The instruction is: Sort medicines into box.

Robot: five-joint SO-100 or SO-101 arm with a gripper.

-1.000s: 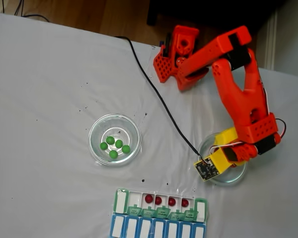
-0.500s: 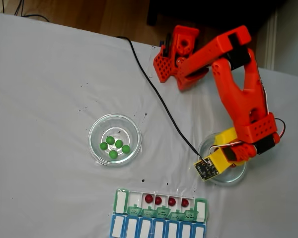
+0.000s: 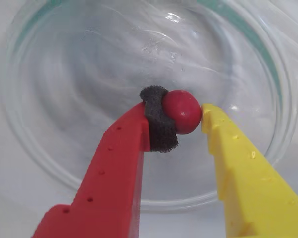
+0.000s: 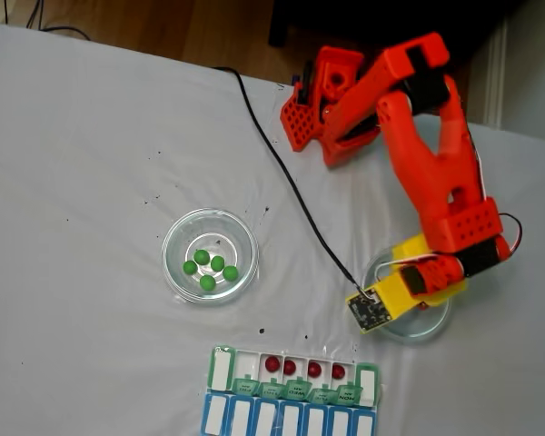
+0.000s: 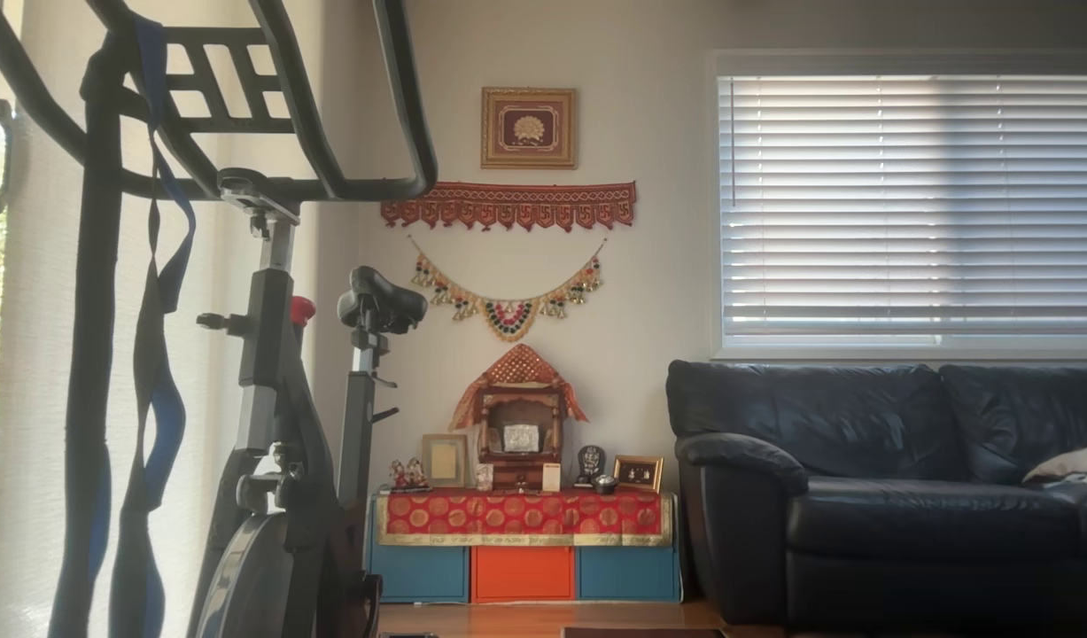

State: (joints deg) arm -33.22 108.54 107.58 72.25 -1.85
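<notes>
In the wrist view my gripper [image 3: 181, 113] is shut on one dark red medicine ball [image 3: 184, 110], pinched between the red finger's dark pad [image 3: 159, 124] and the yellow finger [image 3: 223, 144], over a clear glass dish [image 3: 39, 153]. In the fixed view the arm's yellow wrist [image 4: 395, 292] hangs above that right-hand dish [image 4: 433, 327], hiding the fingers. Several green medicines [image 4: 209, 265] lie in the left glass dish [image 4: 175, 238]. The box [image 4: 221, 368] lies at the front edge, its green row holding several red balls [image 4: 289, 367] side by side.
A blue row of compartments [image 4: 286, 420] adjoins the box in front. A black cable [image 4: 291, 182] runs from the back edge of the table across the white cloth to the wrist camera board [image 4: 368, 312]. The other view looks into a living room.
The wrist has shifted slightly left and up over the right dish, and the upper arm has tilted. Balls in the left dish and the box have stayed put.
</notes>
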